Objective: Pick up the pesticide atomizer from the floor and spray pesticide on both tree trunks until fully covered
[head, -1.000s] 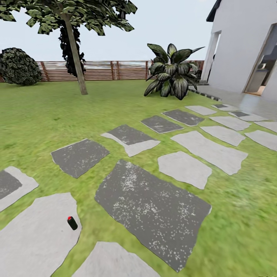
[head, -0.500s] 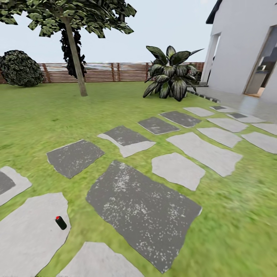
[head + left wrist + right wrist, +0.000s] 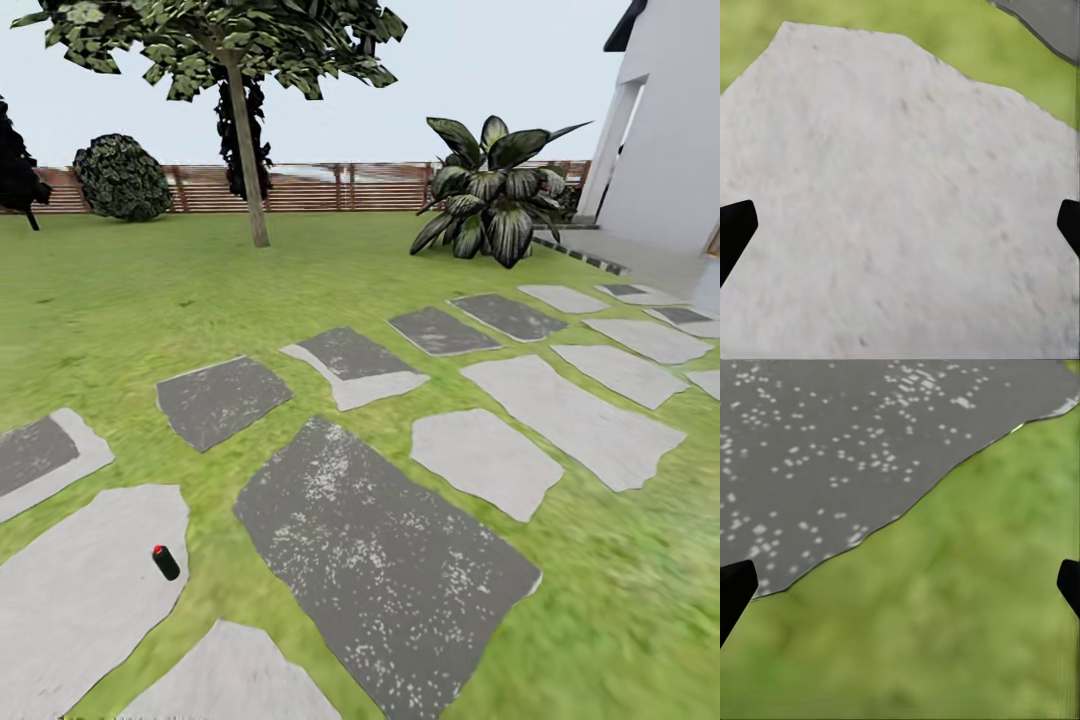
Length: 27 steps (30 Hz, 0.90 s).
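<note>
The left end effector (image 3: pixel 900 225) shows as two black fingertips at opposite edges of its wrist view, spread wide with nothing between them, above a pale grey, smooth stepping stone (image 3: pixel 892 202) bordered by grass. The right end effector (image 3: pixel 900 585) is likewise wide open and empty, its dark fingertips (image 3: pixel 735 589) framing the edge where a dark grey stepping stone speckled with white (image 3: pixel 832 450) meets the green lawn (image 3: pixel 967 607). In the head view, the small black pesticide atomizer with a red tip (image 3: pixel 165 562) lies tilted on the right edge of a pale paving slab (image 3: pixel 80 590) at the lower left, just beside a strip of grass. More flat stones, some dark and some light, run diagonally across the garden lawn toward a white house wall (image 3: pixel 670 150) at the right. Farther off stand a tree with a slim grey-tan trunk (image 3: pixel 248 180) and a dark leafy crown, a broad-leaved dark green plant (image 3: pixel 490 195), a round dark bush (image 3: pixel 122 178) and a brown horizontal-slat wooden fence (image 3: pixel 330 187) under a pale sky.
</note>
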### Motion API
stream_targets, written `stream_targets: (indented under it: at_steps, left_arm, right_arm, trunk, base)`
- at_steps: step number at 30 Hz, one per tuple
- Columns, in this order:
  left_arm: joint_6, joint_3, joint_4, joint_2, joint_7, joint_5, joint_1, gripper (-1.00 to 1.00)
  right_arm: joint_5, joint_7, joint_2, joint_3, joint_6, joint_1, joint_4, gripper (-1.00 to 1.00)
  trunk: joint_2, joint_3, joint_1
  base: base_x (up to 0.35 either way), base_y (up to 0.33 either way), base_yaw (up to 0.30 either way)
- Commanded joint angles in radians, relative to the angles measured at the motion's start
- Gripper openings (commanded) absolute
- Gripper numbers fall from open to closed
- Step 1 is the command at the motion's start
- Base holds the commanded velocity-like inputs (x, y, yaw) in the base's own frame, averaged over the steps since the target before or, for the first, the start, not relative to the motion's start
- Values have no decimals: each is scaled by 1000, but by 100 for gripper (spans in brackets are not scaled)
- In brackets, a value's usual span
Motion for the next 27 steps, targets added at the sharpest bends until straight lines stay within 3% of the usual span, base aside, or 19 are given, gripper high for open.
stream_targets:
  at_steps: [1, 27]
  left_arm:
    - [0, 0, 0, 0, 0, 0, 0, 100]
    - [1, 1, 0, 2, 1, 2, 0, 100]
  right_arm:
    - [0, 0, 0, 0, 0, 0, 0, 100]
    - [0, 0, 2, 2, 0, 0, 2, 100]
  trunk:
    - [0, 0, 0]
    - [0, 0, 0]
  base:
    - [97, -272, 278]
    - [100, -272, 278]
